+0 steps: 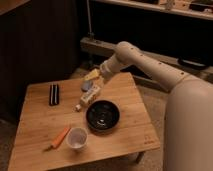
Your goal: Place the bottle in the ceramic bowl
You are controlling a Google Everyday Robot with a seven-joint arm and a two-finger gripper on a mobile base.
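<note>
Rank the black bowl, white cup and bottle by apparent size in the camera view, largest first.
1. ceramic bowl, clearly largest.
2. bottle and white cup: too alike to rank.
The gripper hovers near the bottle's far end.

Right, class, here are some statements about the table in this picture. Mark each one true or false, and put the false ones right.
1. The bottle lies in the bowl. False: the bottle lies on the table, just beyond the bowl, which holds nothing.
2. The cup stands nearer the front edge than the bowl does. True: the cup is in front of the bowl and to its left in the picture.
3. The gripper is down at the cup. False: the gripper is over the table's far edge, beyond the bottle.
4. An orange stick lies beside the cup. True.
5. The bowl is white. False: it is black.
</note>
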